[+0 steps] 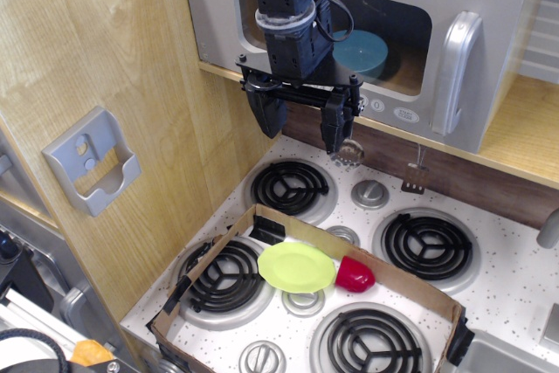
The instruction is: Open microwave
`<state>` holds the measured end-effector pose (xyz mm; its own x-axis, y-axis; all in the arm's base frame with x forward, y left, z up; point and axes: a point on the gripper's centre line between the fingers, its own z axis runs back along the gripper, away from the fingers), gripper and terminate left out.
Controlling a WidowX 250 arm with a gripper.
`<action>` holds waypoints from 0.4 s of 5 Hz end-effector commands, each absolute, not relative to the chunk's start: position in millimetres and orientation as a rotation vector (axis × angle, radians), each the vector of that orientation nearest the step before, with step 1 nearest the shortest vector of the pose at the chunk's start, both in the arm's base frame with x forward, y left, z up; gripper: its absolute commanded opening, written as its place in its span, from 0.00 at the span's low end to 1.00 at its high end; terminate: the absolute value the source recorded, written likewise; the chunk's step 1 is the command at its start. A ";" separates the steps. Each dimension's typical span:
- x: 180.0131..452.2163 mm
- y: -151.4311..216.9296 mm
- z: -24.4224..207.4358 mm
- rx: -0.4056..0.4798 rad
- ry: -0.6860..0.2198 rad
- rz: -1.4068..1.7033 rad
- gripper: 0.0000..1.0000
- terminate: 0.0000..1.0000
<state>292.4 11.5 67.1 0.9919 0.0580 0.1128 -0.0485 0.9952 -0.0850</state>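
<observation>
The grey toy microwave sits on a wooden shelf at the top, its door closed. Its clear window shows a blue bowl inside. The chunky silver vertical handle is at the right of the door. Round white buttons run along the bottom edge. My black gripper hangs in front of the microwave's lower left part, fingers pointing down, spread apart and empty. It is well left of the handle.
Below is a white toy stove with black coil burners. A cardboard frame lies on it, holding a lime plate and a red cup. A wooden wall with a grey holder is at left.
</observation>
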 end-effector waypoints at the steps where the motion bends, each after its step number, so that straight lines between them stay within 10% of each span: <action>1: 292.4 11.5 67.1 -0.082 -0.115 0.053 1.00 0.00; 2: 305.1 -6.0 67.2 -0.100 -0.114 0.049 1.00 0.00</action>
<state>299.4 -8.2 56.5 0.9954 0.0581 0.0768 -0.0505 0.9940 -0.0974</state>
